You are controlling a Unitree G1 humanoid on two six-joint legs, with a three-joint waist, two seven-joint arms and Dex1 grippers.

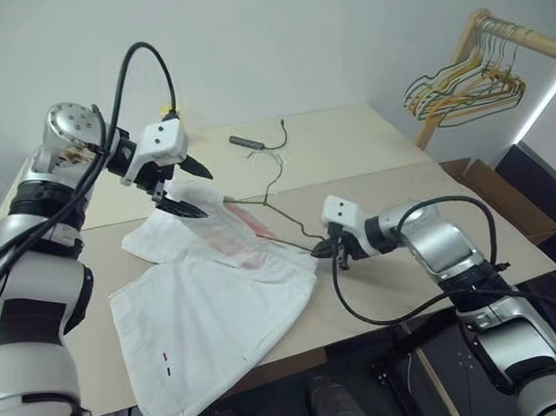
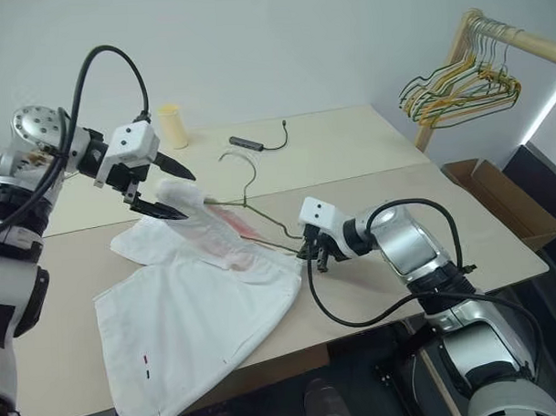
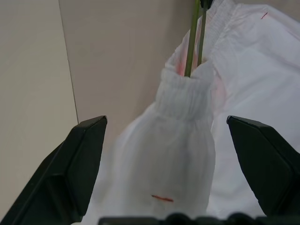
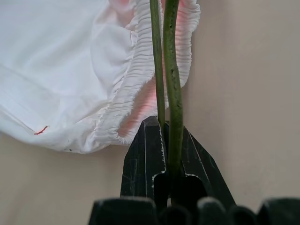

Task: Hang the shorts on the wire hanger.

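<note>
Large white thin-fabric shorts with a gathered elastic waistband lie spread on the beige tabletop, one leg toward the near edge with tiny dark hem marks, faint pink patch near the waist. Thin green wire hanger lies partly on the table, hook end toward the far side, its lower wires running into the waistband opening of the shorts. Right gripper sits just beside the waistband edge, fingers clamped tight on the hanger wire; the right wrist view shows two wire strands passing between the closed black fingers and into the gathered waistband. Left gripper hovers above the far end of the shorts, pointed down and to the right, fingers spread wide, nothing between them; left wrist view shows both black fingers far apart with bunched white fabric and the wire below. Small dark bar-shaped device with a cable lies on the far part of the table. Pale yellow cup stands near the wall. Wooden rack with a bunch of green, yellow and orange hangers stands beyond the table at right. Open cardboard box sits beside the table's right edge.
</note>
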